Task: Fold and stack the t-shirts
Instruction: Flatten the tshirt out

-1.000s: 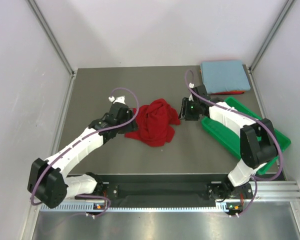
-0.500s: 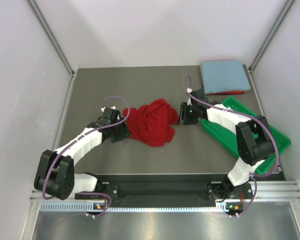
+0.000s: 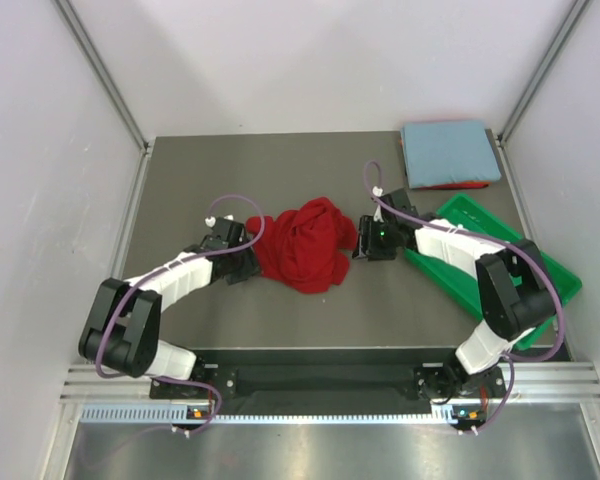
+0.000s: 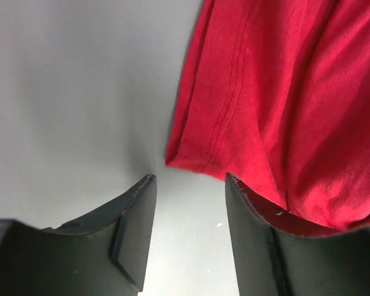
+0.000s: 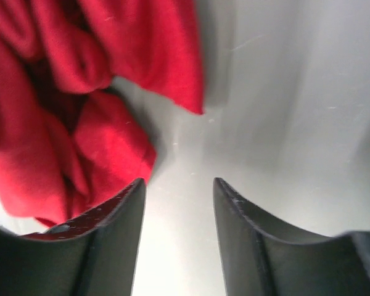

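Note:
A crumpled red t-shirt (image 3: 305,243) lies in a heap at the middle of the table. My left gripper (image 3: 248,262) is low at its left edge, open, with bare table between the fingers; the shirt's hemmed corner (image 4: 191,157) lies just ahead of the gap. My right gripper (image 3: 364,241) is at the heap's right edge, open too, and red cloth (image 5: 80,142) lies ahead and to the left of its left finger. A folded light blue t-shirt (image 3: 448,152) rests at the back right on top of a folded red one (image 3: 460,186), of which only an edge shows.
A green plastic tray (image 3: 460,262) sits at the right, partly under my right arm. White walls with metal posts close in the table on three sides. The rail with the arm bases runs along the near edge.
My left gripper has drawn back off the shirt's left side and come down to the table beside it. My right gripper has shifted slightly toward the near edge. The shirt has barely moved.

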Controlling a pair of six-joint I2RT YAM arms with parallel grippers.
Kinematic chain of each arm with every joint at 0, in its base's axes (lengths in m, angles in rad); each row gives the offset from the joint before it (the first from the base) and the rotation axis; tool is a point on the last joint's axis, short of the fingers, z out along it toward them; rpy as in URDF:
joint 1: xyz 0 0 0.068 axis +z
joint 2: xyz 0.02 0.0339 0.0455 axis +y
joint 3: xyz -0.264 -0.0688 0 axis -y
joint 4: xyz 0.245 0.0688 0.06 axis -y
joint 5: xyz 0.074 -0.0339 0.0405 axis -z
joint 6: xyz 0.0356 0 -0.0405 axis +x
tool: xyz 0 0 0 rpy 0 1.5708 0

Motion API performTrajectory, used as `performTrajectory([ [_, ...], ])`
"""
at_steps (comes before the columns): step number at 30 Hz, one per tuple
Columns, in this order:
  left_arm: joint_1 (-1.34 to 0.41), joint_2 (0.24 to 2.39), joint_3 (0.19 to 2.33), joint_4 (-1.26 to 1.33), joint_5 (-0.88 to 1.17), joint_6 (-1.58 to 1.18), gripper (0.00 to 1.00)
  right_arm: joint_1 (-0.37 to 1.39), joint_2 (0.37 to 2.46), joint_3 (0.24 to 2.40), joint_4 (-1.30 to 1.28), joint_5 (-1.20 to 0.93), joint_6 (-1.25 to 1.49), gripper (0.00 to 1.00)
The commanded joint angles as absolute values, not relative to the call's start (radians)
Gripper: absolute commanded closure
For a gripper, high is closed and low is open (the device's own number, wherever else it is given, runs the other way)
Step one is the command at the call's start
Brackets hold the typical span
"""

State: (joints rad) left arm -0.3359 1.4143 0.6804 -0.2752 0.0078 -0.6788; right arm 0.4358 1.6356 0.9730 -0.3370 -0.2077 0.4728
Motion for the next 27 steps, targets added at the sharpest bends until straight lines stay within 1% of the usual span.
performTrajectory([
  [1, -0.334, 1.446, 0.670, -0.216, -0.037, -0.669, 0.48, 0.474, 1.572, 0.959, -0.287, -0.222, 0.489, 0.49],
  [4, -0.334, 1.460, 0.681, -0.206, -0.040, -0.661, 0.53, 0.505, 1.562, 0.927, -0.256, -0.235, 0.515, 0.46],
  [7, -0.334, 1.477, 0.696, -0.199, -0.034, -0.653, 0.58, 0.531, 1.560, 0.905, -0.227, -0.229, 0.544, 0.44],
  [10, -0.334, 1.485, 0.706, -0.195, -0.020, -0.650, 0.74, 0.538, 1.574, 0.896, -0.210, -0.216, 0.568, 0.44],
  [11, -0.334, 1.483, 0.707, -0.195, -0.017, -0.649, 0.85, 0.541, 1.578, 0.893, -0.204, -0.215, 0.572, 0.44],
  [14, -0.334, 1.471, 0.722, -0.219, -0.029, -0.640, 1.00, 0.541, 1.597, 0.879, -0.167, -0.222, 0.587, 0.45],
  [23, -0.334, 1.293, 0.841, -0.389, -0.112, -0.580, 1.00, 0.541, 1.683, 0.859, -0.028, -0.296, 0.653, 0.48],
  [27, -0.334, 1.252, 0.870, -0.420, -0.097, -0.580, 1.00, 0.545, 1.716, 0.867, -0.014, -0.298, 0.661, 0.50],
])
